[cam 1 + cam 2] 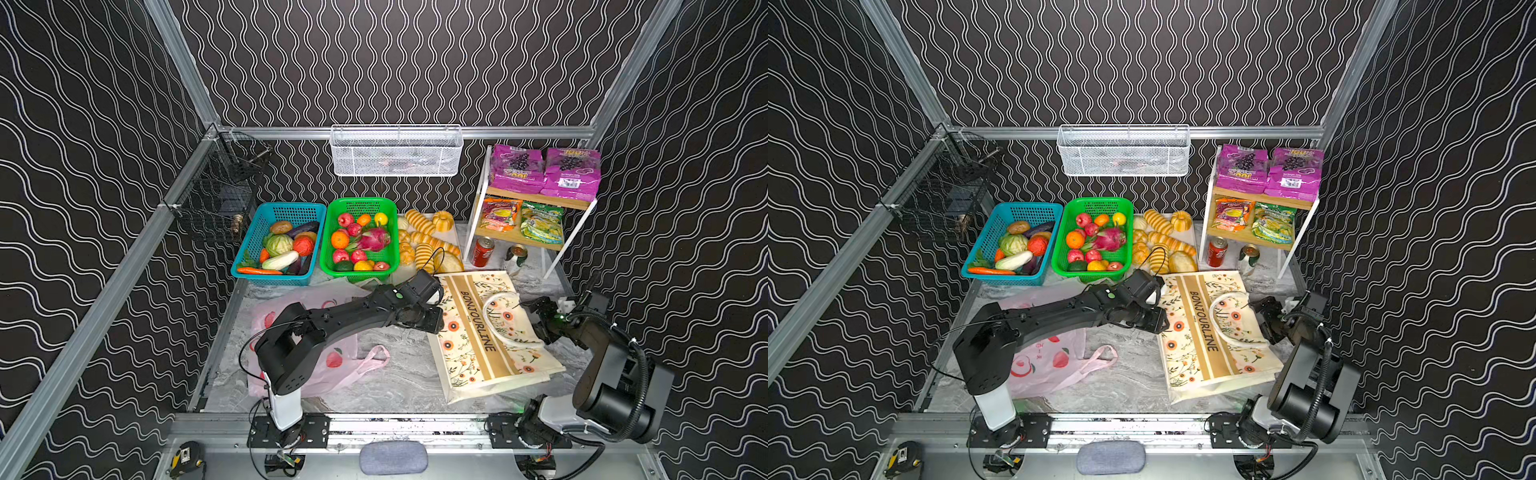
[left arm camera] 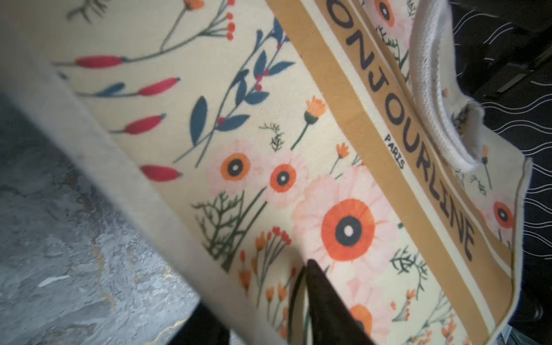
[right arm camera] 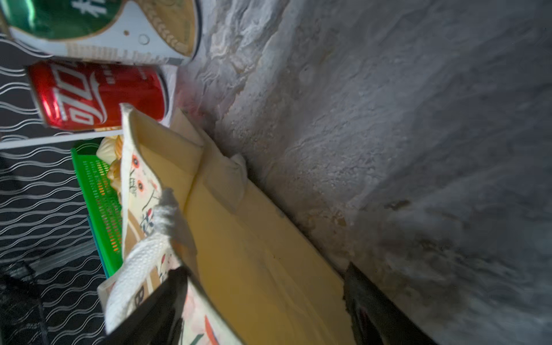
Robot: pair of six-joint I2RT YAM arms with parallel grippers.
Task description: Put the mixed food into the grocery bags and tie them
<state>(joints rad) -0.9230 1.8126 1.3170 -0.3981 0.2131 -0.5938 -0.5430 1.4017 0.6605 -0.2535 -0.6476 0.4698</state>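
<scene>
The cream floral tote [image 1: 469,357] lettered BONJOURLINE lies flat at the right of the table. My left gripper [image 1: 434,323] is at its left edge; in the left wrist view my left gripper [image 2: 260,289] has one finger [image 2: 319,286] on top of the cloth and the other under it, puckering the fabric. My right gripper [image 1: 536,320] is at the tote's mouth by the white handle [image 1: 494,307]. In the right wrist view my right gripper [image 3: 264,268] stands wide across the tote's mouth [image 3: 239,239]. The pink plastic bag [image 1: 332,361] lies under the left arm. The red can [image 1: 482,251], purple packets [image 1: 517,168], orange snack bag [image 1: 500,214] and dragon fruit [image 1: 372,239] are at the back.
A blue basket [image 1: 249,249] of vegetables and a green basket [image 1: 360,202] of toy fruits stand at the back. Bread loaves [image 1: 424,245] lie beside them. A white shelf rack [image 1: 478,208] carries the packets and a green snack bag [image 1: 542,222]. A green-and-white can [image 1: 516,254] stands by the red one.
</scene>
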